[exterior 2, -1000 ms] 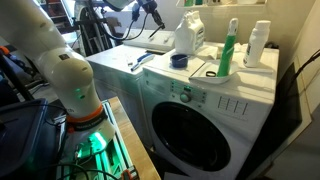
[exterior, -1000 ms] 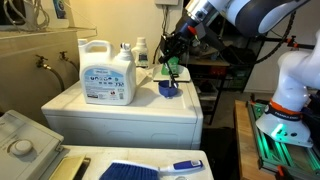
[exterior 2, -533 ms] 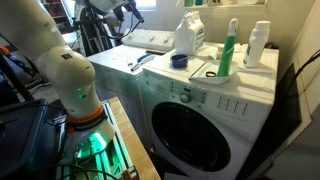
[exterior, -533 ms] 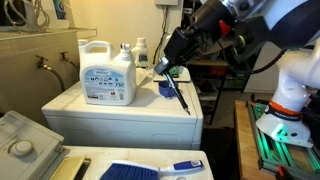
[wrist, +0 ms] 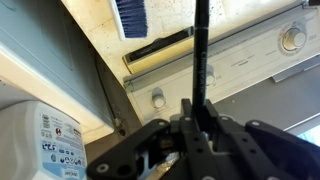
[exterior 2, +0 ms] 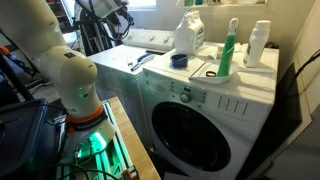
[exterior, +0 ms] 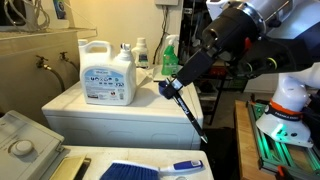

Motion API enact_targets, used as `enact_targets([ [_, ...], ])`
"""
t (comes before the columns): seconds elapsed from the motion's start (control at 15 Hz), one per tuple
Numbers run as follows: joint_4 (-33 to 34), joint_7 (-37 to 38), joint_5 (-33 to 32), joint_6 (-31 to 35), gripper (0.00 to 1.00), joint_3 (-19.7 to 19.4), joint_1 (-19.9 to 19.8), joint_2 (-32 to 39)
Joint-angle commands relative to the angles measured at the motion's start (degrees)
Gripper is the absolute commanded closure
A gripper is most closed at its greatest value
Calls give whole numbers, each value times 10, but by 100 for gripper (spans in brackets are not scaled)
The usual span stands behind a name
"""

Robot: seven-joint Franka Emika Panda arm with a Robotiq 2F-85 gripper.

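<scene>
My gripper (exterior: 178,82) is shut on a long thin black rod (exterior: 192,118). In an exterior view the rod slants down from the jaws, past the front corner of the white dryer top (exterior: 100,110). In the wrist view the jaws (wrist: 198,108) clamp the rod (wrist: 201,50), which points out over a lower white machine (wrist: 250,55). A small blue cap (exterior 2: 178,60) sits on the dryer top beside a white detergent jug (exterior: 107,73). In the exterior view from the front, the gripper is a dark shape at the top left and its jaws cannot be made out.
A blue brush (exterior: 135,170) lies on the lower machine and also shows in the wrist view (wrist: 131,15). A green spray bottle (exterior 2: 229,50) and a white bottle (exterior 2: 258,45) stand at the back of the front-loader (exterior 2: 190,110). The robot base (exterior 2: 79,141) stands beside it.
The arm has swung away from the blue cap and off the dryer top, carrying the black rod. The rod now reaches lower and closer to the lower machine.
</scene>
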Motion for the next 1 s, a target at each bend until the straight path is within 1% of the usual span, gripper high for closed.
enact_targets([
  [0.0,-1,4,-5,14,96,11,5,22],
  [0.2,-1,37,-32,23,96,34,-6,47],
  [0.33,0,65,-48,33,96,40,-11,60],
  [0.47,10,107,-90,42,96,44,-20,71],
  [0.53,20,141,-127,46,96,44,-31,77],
  [0.6,31,163,-152,47,96,43,-34,86],
  [0.8,59,211,-234,30,96,39,-36,116],
  [0.93,72,240,-282,19,96,36,-28,141],
])
